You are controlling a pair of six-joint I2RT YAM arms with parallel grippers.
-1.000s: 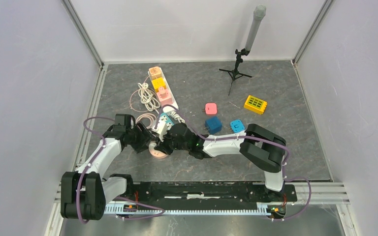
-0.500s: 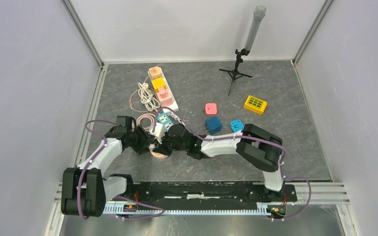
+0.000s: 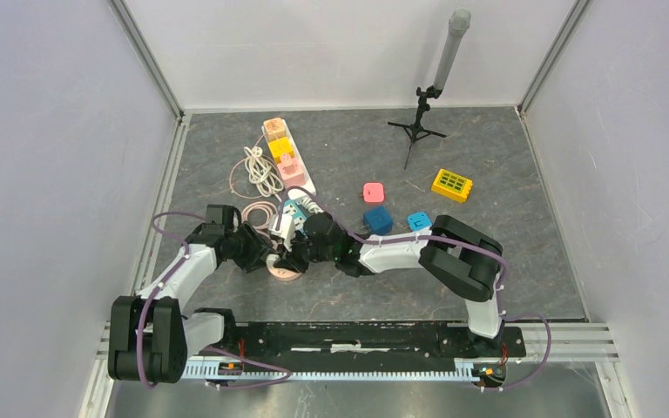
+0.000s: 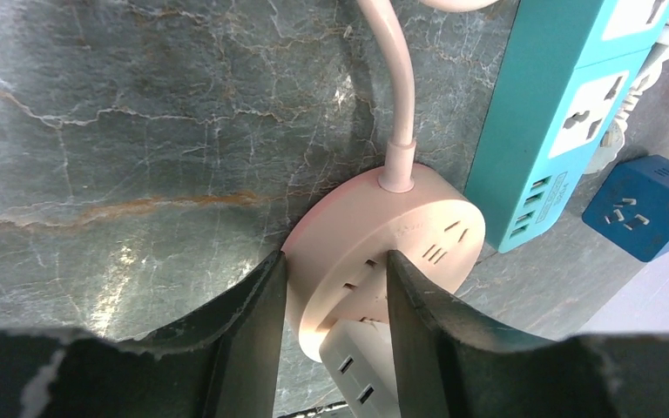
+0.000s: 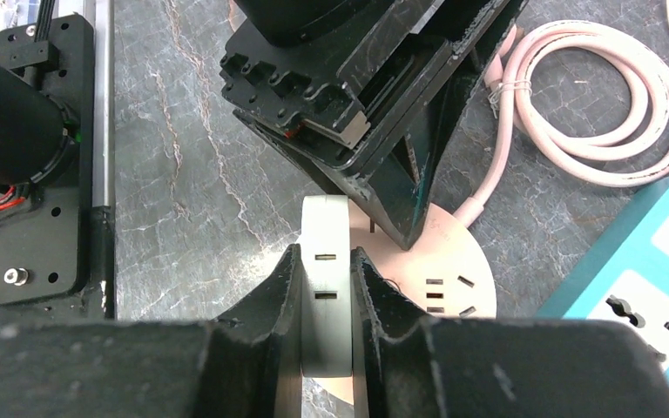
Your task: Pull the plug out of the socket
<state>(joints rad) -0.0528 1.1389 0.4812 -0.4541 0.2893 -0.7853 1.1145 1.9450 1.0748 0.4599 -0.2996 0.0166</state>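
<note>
scant gap, plug to socket, seemingly

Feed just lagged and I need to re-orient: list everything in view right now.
round socket: 1, pink, near left of table
plug: 1, white, upright at the round socket's edge
pink cable: 1, runs from the round socket
teal strip: 1, teal, beside the round socket
white strip: 1, carries orange, yellow and pink blocks, far left
white cable: 1, coiled, left of the white strip
cubes: 3, pink, blue, light blue, centre
yellow block: 1, right
tripod: 1, black with grey tube, far right
table: 1, grey marble
left hand: closing on the round socket
right hand: clamps the plug
</note>
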